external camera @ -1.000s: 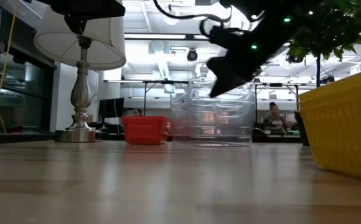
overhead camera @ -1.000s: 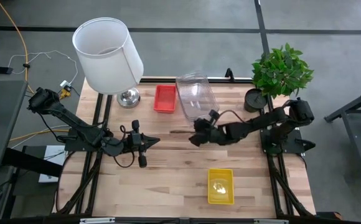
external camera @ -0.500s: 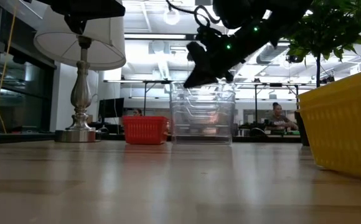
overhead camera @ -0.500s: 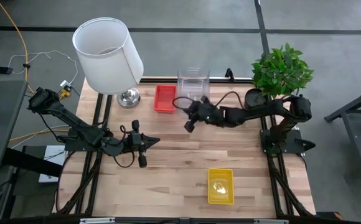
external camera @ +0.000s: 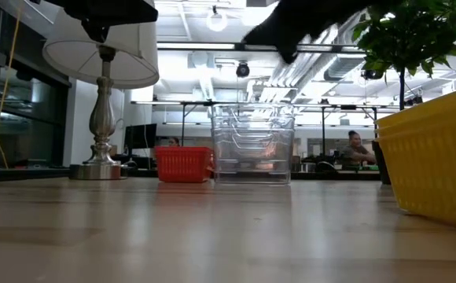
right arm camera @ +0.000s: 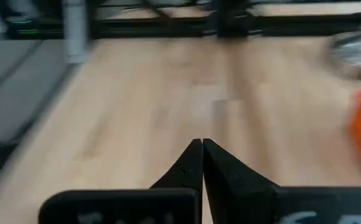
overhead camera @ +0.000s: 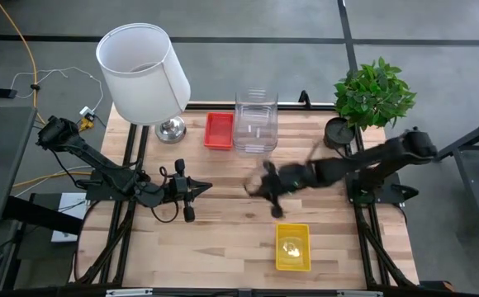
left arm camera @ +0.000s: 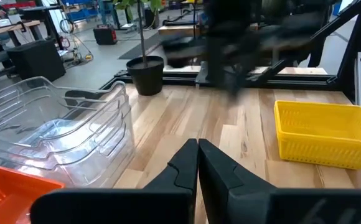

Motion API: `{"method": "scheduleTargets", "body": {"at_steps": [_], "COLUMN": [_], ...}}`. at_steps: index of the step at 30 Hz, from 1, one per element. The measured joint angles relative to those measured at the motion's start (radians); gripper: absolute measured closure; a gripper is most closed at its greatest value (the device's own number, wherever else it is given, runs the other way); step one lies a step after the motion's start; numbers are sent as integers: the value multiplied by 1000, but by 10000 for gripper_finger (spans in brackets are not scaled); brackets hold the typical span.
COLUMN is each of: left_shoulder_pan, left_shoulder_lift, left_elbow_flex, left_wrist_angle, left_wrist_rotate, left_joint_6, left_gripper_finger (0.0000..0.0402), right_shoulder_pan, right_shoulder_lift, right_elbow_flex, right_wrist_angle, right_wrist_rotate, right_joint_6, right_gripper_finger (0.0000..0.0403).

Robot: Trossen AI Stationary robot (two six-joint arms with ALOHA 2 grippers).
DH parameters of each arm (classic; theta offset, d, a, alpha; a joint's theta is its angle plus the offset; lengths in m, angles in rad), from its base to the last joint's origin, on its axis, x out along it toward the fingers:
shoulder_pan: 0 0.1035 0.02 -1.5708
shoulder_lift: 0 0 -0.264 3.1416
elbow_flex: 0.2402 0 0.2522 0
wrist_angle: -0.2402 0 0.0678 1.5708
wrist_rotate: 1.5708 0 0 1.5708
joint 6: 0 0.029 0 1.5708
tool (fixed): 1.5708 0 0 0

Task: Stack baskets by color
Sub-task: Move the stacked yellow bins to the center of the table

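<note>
A red basket [overhead camera: 219, 130] rests flat on the table's far part, beside a stack of nested clear bins [overhead camera: 256, 122] that stands level on its base [external camera: 251, 177]. A yellow basket [overhead camera: 292, 246] sits near the front edge, right of centre. My right gripper [overhead camera: 256, 187] hovers shut above the table's middle, between the clear bins and the yellow basket, with nothing in it; its shut fingers also show in the right wrist view [right arm camera: 202, 148]. My left gripper [overhead camera: 208, 188] waits shut over the left middle of the table, pointing toward the right; it too holds nothing [left arm camera: 197, 149].
A white-shaded lamp [overhead camera: 144, 74] stands at the far left corner, its metal foot [overhead camera: 171, 128] next to the red basket. A potted plant [overhead camera: 373, 92] stands at the far right corner. Bare wood lies between the two grippers and along the near left.
The clear bins, standing askew a second ago, have been turned straight beside the red basket. My right gripper has risen and swung away from them toward the table's near edge, turning its wrist as it went, and has stayed shut.
</note>
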Motion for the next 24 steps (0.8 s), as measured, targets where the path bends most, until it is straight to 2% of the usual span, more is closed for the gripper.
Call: {"method": "scheduleTargets", "body": {"at_steps": [6,13,19,24], "left_shoulder_pan": [0,0,0,0], "left_shoulder_lift": [0,0,0,0], "left_elbow_flex": [0,0,0,0], "left_wrist_angle": [5,10,10,10], "left_wrist_rotate": [0,1,3,4], "left_joint_6": [-1,-8,-8,-8], "left_gripper_finger": [401,401,401,401], "right_shoulder_pan": [239,455,484,443], "right_shoulder_lift": [-92,-33,72,127], "right_elbow_flex": [0,0,0,0], "right_wrist_angle": [-248,-331,-392,-483], "right_wrist_rotate": [-11,12,80,71], "right_joint_6": [208,438,527,530], "right_gripper_finger": [403,403,403,403]}}
